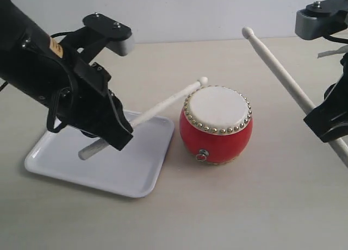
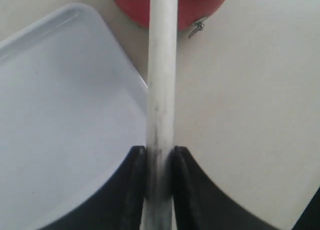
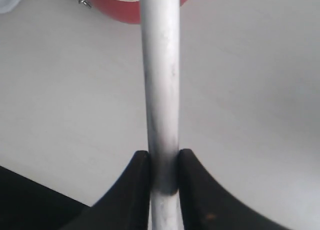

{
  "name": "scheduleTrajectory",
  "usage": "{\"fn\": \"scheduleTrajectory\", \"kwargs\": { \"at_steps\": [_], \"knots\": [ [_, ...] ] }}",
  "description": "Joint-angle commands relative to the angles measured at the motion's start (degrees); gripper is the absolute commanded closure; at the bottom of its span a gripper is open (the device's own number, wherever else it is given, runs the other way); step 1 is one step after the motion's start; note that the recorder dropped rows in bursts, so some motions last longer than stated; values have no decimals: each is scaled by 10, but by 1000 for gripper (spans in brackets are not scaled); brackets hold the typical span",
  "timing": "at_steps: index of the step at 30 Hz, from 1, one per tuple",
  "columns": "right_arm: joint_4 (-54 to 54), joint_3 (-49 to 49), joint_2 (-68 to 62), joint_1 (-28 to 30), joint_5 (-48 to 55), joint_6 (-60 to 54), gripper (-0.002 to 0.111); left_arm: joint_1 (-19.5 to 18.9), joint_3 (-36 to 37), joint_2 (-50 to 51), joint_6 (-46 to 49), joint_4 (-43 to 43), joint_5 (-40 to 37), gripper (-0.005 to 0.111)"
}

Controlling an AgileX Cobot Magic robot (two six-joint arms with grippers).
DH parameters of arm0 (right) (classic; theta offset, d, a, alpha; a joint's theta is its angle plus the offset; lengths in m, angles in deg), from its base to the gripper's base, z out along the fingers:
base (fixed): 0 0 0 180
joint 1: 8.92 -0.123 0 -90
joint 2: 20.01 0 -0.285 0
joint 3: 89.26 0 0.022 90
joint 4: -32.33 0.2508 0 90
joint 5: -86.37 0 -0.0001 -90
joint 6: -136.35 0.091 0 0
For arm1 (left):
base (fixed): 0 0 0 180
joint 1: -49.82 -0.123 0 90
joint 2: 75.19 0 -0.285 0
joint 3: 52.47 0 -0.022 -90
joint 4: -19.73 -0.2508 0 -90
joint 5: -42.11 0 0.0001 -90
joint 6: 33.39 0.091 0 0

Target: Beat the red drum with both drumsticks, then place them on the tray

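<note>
Black arms (image 1: 32,60) carry grey screwed brackets (image 1: 111,32) and curved black fingers (image 2: 125,190).

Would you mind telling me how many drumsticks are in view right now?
2 drumsticks. One is held in the left gripper, above the tray, its tip by the red drum's rim; the other in the right gripper, raised right of the drum.

Pale beige tabletop (image 1: 272,206) against a plain white wall (image 1: 185,11).
The tabletop is smooth and matte, with soft shadows; it meets the wall along a straight line across the back of the exterior view.
</note>
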Motion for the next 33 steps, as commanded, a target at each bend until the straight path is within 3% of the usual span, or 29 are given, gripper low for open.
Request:
{"fn": "scheduleTrajectory", "kwargs": {
  "at_steps": [1,9,14,23,27,33],
  "knots": [
    [-9,3,7,2,-2,4,108,24,-20,31,0,-14,0,107],
    [-9,3,4,2,-2,3,108,27,-24,103,2,-14,-4,107],
    [6,1,-26,2,-2,-1,108,20,-28,30,-2,-14,30,107],
    [10,-72,-162,2,-2,-17,108,-43,-28,-80,-14,-24,-9,107],
    [10,-26,-141,2,-2,-13,108,-40,-23,-60,-14,-26,-17,107],
    [18,42,-39,2,-2,-12,108,8,-24,45,2,-22,-26,107]
  ]
}}
